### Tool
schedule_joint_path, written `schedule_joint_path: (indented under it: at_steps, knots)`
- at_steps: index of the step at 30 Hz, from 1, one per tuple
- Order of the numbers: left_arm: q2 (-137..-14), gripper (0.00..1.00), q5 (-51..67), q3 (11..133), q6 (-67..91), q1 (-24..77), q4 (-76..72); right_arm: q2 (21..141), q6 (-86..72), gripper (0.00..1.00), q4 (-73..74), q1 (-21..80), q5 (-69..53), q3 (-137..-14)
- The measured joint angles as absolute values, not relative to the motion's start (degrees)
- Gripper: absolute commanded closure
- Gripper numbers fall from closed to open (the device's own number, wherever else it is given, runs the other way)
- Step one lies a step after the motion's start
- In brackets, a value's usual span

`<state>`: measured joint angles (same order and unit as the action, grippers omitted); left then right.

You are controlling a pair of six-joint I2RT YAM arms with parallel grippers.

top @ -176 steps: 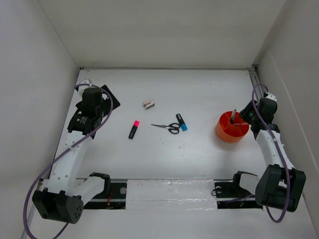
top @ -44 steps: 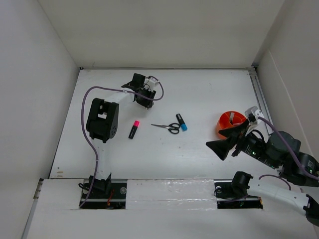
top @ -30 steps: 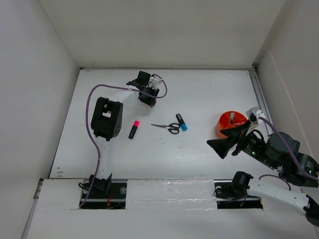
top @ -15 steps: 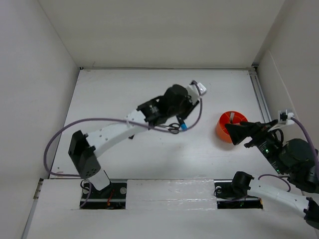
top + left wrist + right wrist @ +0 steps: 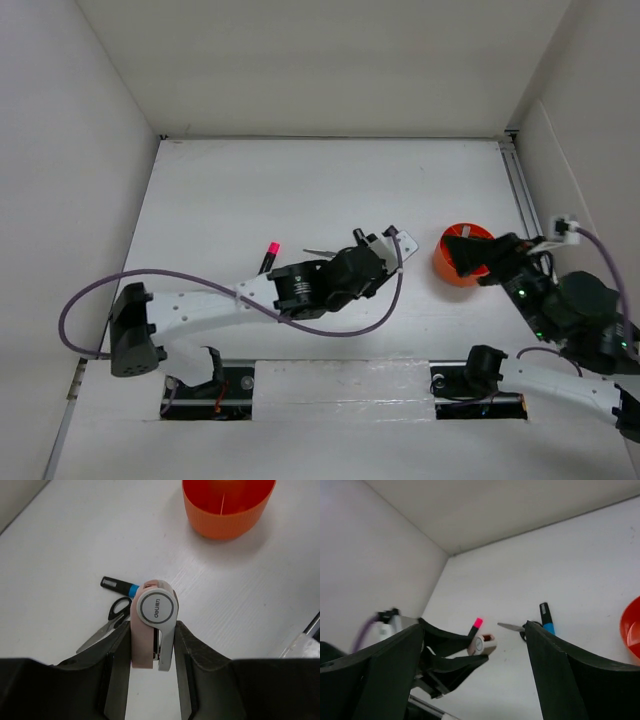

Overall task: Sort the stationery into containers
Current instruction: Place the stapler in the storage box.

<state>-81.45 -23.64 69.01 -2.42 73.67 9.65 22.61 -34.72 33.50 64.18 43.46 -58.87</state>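
The small stationery piece has a matte pale pink body joined to a smooth grey-white shell. On its end there is a round disc with a grey ring, where "deli" is printed. It sits between the two fingers of the left gripper, which is closed onto its flat sides. It is held near the middle of the table, a little toward the right edge.

Just behind it in the left wrist view lie the black-handled scissors and the black marker with blue cap, close together. The black marker with pink cap lies to the left of them.

The round orange cup is of ribbed plastic and stands near the right edge. The right gripper is over the cup with its jaws spread wide, and it holds nothing.
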Motion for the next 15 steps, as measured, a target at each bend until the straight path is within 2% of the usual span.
schedule_joint_path:
  at_steps: [8,11,15]
  knots:
    - [-62.11,1.0,-29.56,66.63,-0.16,74.37,5.82,39.44,-30.39,0.17,24.08,63.2,28.67,-56.31]
    - [-55.02,1.0,-30.35,64.38,1.76,74.39,5.87,43.33,-29.58,0.16,19.18,55.51,18.33,-56.53]
    - [-50.15,1.0,-34.35,63.09,5.02,74.7,8.27,46.59,-31.09,0.14,11.77,35.53,-0.6,-56.51]
